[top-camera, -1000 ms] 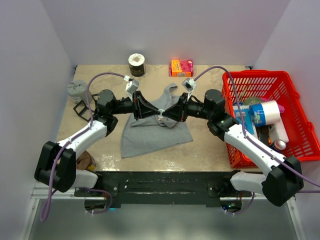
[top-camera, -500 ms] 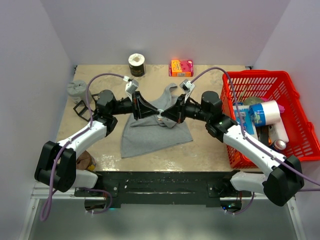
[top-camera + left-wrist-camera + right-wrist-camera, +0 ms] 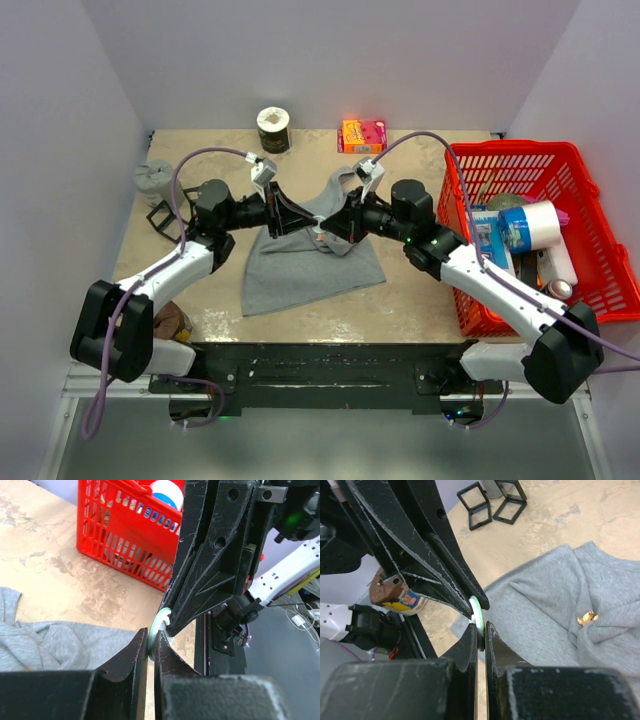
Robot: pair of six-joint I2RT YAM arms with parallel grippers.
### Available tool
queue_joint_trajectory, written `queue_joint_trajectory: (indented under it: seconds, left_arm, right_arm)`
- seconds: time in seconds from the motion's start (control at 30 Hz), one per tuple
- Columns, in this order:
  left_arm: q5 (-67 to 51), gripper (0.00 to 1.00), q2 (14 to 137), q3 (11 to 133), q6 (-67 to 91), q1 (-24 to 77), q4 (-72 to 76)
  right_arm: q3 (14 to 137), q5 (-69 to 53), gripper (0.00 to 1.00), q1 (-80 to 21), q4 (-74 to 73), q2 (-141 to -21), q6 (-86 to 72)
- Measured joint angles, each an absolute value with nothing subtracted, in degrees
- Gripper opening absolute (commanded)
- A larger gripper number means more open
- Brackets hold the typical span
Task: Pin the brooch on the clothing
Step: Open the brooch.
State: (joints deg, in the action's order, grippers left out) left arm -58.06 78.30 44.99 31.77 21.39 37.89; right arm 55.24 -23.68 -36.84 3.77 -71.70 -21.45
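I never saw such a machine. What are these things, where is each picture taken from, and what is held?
These are two robot arms, a left arm and a right arm, bolted to a table. One picture looks down from above; the other two come from cameras on each wrist. On the table are a grey tank top with an orange brooch on it, and a red basket. The left claw and the right claw are both shut on one pale green disc.

Lab test booth: white walls [image 3: 330, 60], tabletop [image 3: 410, 300].
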Motion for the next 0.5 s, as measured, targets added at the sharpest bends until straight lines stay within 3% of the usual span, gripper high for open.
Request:
queue_joint_trajectory:
  seconds: [0.37,0.5]
  left_arm:
    - [-54.78,0.00,80.23,43.22,31.81,21.61,38.04]
    - [-53.41,0.00,81.23,43.22,31.83,22.20,38.09]
  right_arm:
    - [56.05,-18.50,0.00,-37.93,1.10,-74.48,-21.63]
    - [56.14,-17.23,0.06,-37.93,0.73,-75.07,-21.63]
